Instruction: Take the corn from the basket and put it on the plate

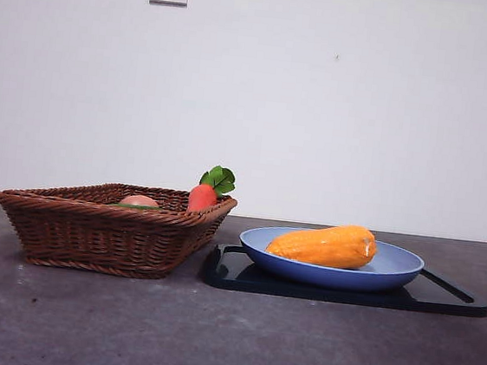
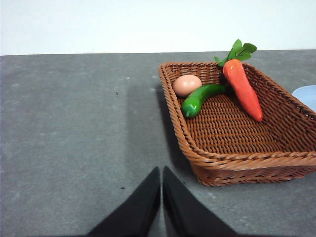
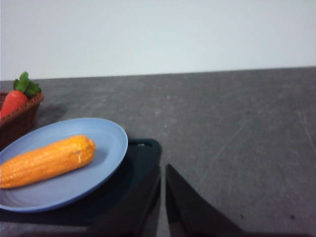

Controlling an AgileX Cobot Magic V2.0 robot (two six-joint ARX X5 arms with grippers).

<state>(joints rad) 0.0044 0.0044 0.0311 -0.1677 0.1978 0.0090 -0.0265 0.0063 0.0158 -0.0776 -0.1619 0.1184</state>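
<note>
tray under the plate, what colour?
Black tray, glossy, under the blue plate. Clearest in the front view.

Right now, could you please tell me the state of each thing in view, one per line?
corn: lying on its side on the plate, out of the basket.
plate: resting on the black tray.
basket: upright, holding the carrot, green pepper and egg.
left gripper: shut, beside the basket.
right gripper: shut, near the tray.
</note>
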